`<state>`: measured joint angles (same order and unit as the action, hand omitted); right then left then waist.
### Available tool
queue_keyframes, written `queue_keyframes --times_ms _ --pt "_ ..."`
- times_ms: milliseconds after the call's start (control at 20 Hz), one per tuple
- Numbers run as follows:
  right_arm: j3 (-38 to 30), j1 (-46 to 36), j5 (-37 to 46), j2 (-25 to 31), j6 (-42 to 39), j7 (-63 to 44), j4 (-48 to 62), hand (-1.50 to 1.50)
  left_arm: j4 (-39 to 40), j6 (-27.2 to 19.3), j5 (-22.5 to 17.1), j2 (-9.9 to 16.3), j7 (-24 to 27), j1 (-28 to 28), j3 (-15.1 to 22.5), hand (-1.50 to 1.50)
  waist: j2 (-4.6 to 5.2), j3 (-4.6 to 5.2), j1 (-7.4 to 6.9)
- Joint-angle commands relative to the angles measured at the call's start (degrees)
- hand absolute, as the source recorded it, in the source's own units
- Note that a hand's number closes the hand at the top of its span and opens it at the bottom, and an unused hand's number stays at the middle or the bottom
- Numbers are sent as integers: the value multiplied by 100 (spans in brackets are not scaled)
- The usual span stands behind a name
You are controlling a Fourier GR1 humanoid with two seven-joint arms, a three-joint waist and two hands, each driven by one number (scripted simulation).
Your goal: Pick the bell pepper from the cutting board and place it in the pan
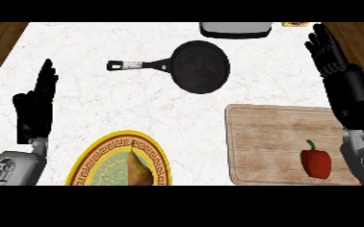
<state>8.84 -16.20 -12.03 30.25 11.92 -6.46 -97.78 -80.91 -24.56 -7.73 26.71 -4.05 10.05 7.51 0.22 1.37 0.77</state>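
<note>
Red bell pepper (316,162), black pan (201,67), pale wood cutting board (274,134), yellow key-patterned plate (99,156), white marbled counter (107,96).

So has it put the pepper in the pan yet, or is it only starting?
Nothing looks done yet. The bell pepper lies on the cutting board, and the pan holds nothing. Neither hand holds anything: the right hand is open above the board, the left hand rests open at the left edge. Grasping, carrying and placing remain.
</note>
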Motion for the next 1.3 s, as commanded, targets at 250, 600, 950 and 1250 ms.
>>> queue_keyframes --times_ms 250,600,950,1250 --pt "-703 1071 -1749 104 -1840 1021 -484 -150 635 638 -95 592 -553 -360 -258 0 -34 -149 53" --pt "-2187 2227 -903 -700 370 2140 321 150 576 844 -381 680 -735 -715 -379 0 -75 -174 269" --pt "-2404 3935 -531 -15 -924 2732 -897 -150 591 1056 -215 498 -720 -578 -325 0 -45 -132 40" --pt "-2436 4210 541 1007 -662 1254 -1521 -150 446 1053 -153 512 -896 -458 -315 0 -33 -121 -22"
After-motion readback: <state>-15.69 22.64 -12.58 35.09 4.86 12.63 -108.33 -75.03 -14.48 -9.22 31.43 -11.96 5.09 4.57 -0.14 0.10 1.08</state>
